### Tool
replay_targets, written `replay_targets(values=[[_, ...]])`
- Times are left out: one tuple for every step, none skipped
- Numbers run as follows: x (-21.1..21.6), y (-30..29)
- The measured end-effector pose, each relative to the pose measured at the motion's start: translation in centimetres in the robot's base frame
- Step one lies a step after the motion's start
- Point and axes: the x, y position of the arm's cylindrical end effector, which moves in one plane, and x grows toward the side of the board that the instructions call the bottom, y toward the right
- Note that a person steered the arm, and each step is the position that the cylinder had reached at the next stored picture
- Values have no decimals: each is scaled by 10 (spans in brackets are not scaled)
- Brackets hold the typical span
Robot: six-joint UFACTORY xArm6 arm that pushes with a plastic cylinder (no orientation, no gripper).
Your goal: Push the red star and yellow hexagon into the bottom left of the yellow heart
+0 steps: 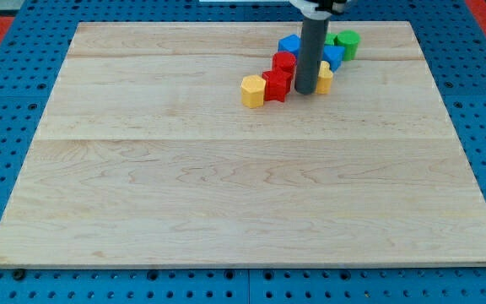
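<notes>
Near board's (226, 169) top: my tip (305, 91) between red star (276, 85) and yellow heart (324, 78); no claw.

Blocks clustered at the board (226, 194) top: yellow hexagon (252, 90), red star (276, 85), broad bare wood below

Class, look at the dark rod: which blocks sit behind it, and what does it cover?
Behind my tip, a yellow block peeks out at the view's right, with a blue block above. Their hidden parts, so their shapes, stay unclear.
</notes>
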Motion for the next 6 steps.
replay_targets(values=[[69,-12],[46,-107],[-13,-135],[-38,-73],[-38,-81],[-12,-116]])
